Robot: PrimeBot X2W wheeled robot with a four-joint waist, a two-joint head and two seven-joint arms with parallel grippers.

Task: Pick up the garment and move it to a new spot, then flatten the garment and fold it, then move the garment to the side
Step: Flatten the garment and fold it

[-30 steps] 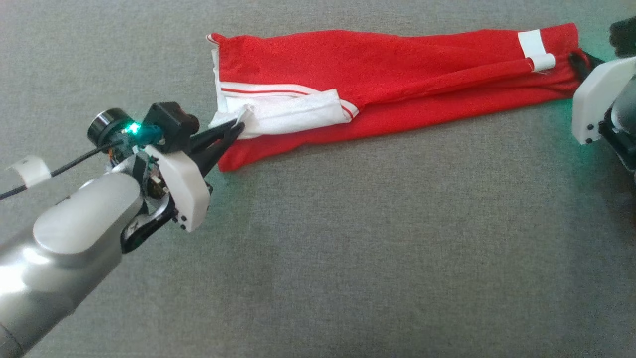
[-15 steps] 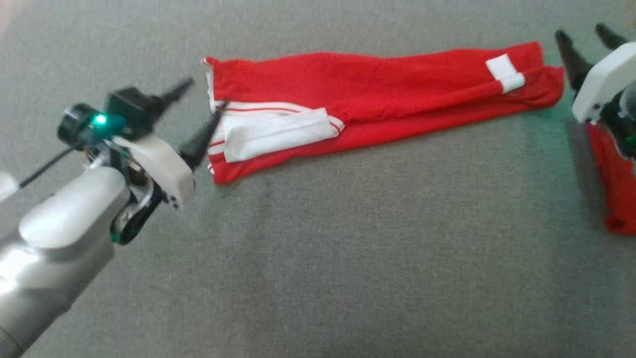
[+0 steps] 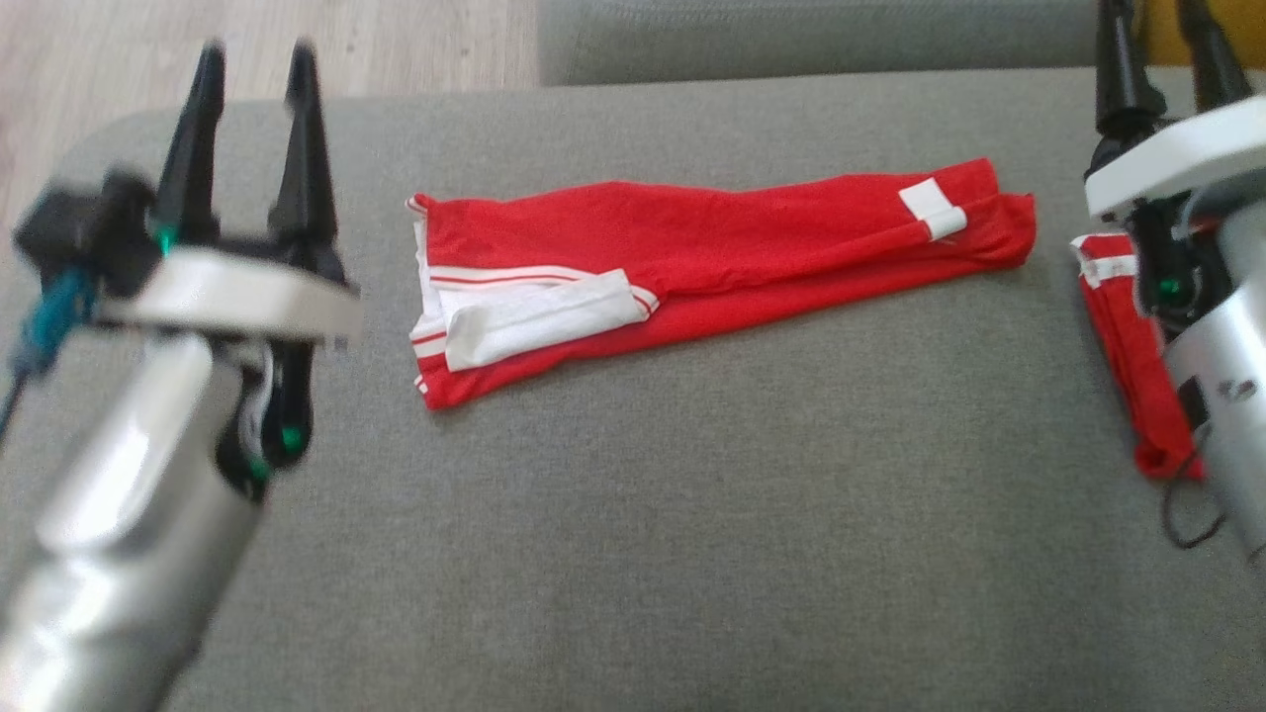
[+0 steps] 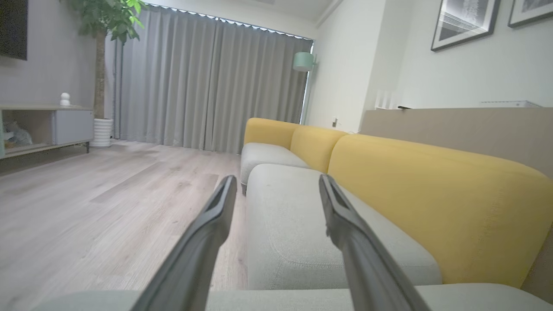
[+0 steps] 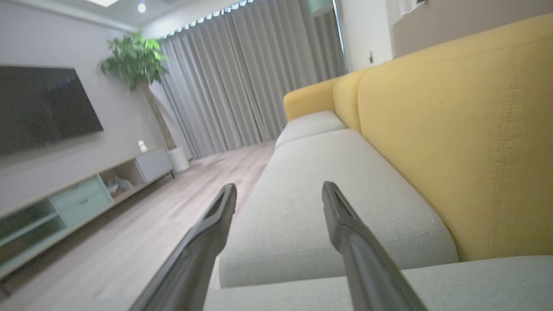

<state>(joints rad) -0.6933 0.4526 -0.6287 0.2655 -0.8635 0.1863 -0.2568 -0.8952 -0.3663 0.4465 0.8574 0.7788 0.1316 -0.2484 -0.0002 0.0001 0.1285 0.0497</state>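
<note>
lying flat on the grey fabric sofa seat [image 3: 692, 554], the long red garment with white stripes [image 3: 752, 237] is stretching left to right across the middle of the cushion, doubled lengthwise into a narrow band. the left gripper [image 3: 257, 59] is hovering over the cushion's left end, well apart from the cloth, its two dark fingers spread and holding nothing. the right gripper [image 3: 1159, 49] is hanging just beyond the garment's right end, likewise spread and empty (both wrist views are showing bare gaps between the fingers, looking along the yellow sofa back [image 4: 432, 194]). a second red bundle [image 3: 1128, 366] is lying at the right edge, partly behind the right arm. the folding step appears to be in hand, with the long fold laid down. the next move is likely calling for a fresh pinch at one end, to carry it over onto the other.
</note>
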